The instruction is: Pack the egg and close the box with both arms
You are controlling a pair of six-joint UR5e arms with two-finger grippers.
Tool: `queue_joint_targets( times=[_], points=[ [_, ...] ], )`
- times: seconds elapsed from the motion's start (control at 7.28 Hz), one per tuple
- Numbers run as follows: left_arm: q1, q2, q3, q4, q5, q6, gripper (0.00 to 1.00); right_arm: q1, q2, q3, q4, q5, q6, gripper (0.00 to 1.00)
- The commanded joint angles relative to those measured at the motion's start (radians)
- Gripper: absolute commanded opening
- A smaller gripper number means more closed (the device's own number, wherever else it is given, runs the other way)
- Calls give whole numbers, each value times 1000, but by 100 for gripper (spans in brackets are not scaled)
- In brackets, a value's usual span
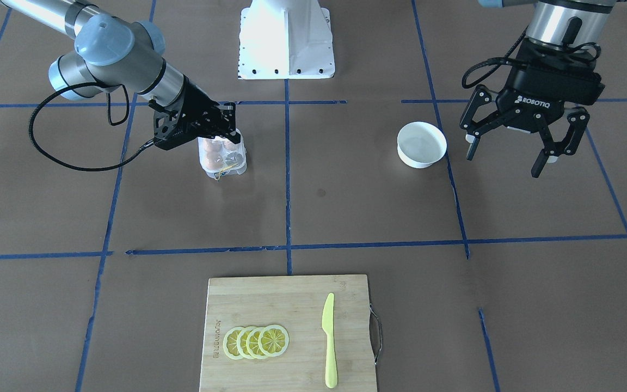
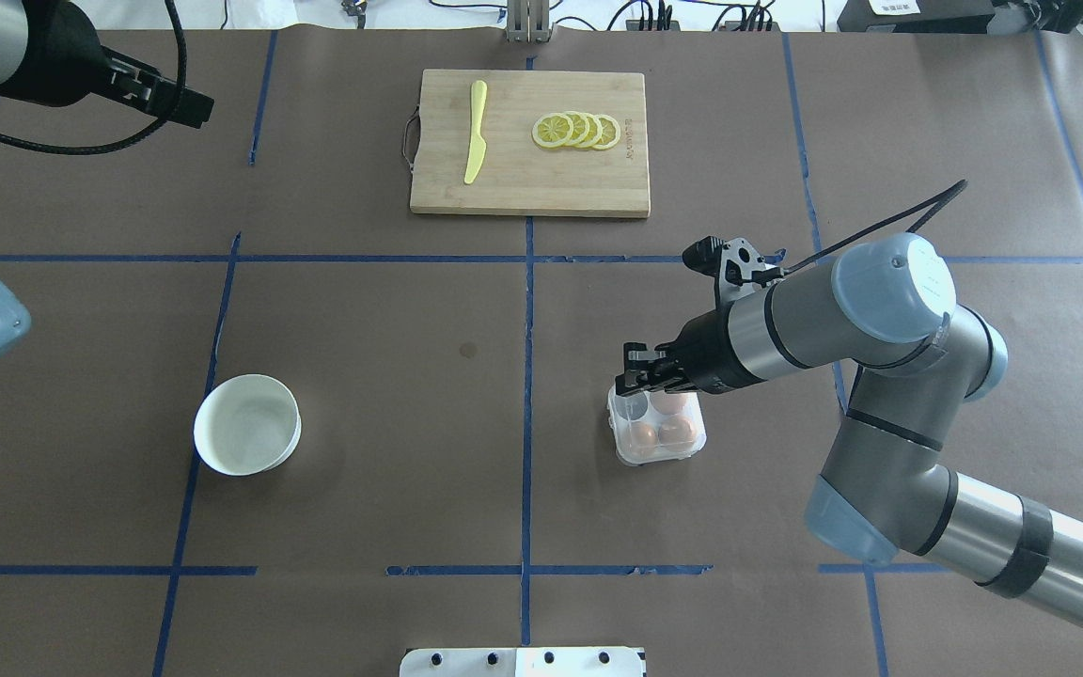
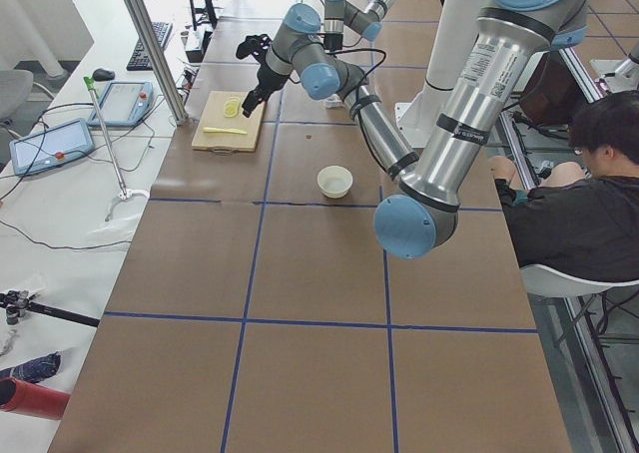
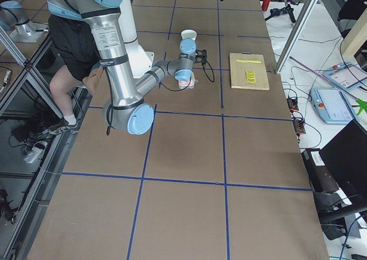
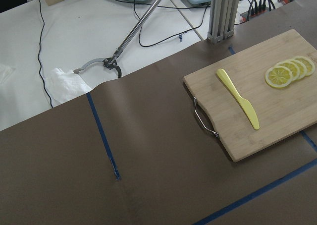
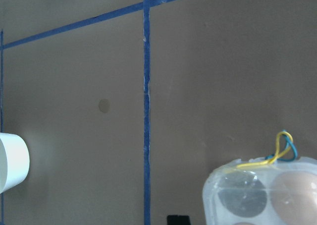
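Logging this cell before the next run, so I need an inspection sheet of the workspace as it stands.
Surface: brown table with blue tape grid; one small dark spot.
Job's things: box holds three eggs, with one cell bare.
Clutter: empty white bowl; cutting board with lemon slices and yellow knife.
Grippers: left gripper open, empty, raised near the bowl; right gripper at the box's top, fingers shut.
Cables: black cable loops beside the right wrist.
Surroundings: seated person on the robot's side; pendants on a side table.
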Motion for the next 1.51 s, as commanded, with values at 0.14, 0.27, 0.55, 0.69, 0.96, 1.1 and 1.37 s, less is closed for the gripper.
queue_joint_targets(
  times=[0.14, 0.27, 0.55, 0.69, 0.96, 1.1, 1.37],
  points=[
    [0, 33, 12, -3, -8, 0, 100, 0, 67, 0, 4, -56, 21, 99],
    [0, 53, 16, -6, -12, 26, 100, 0, 69, 22, 4, -82, 23, 100],
    [-20, 90, 67, -8, -75, 139, 100, 76, 67, 42, -2, -71, 18, 100],
    [-69, 98, 103, -21, -112, 191, 100, 170, 54, 62, -57, -64, 4, 100],
    [-219, 141, 180, -21, -220, 428, 100, 350, 8, 86, -248, 58, -250, 100],
    [-298, 170, 223, -20, -244, 493, 100, 469, -55, 83, -325, 185, -465, 100],
    [-382, 176, 338, -21, -245, 499, 100, 640, -237, 73, -454, 275, -920, 100]
  ],
)
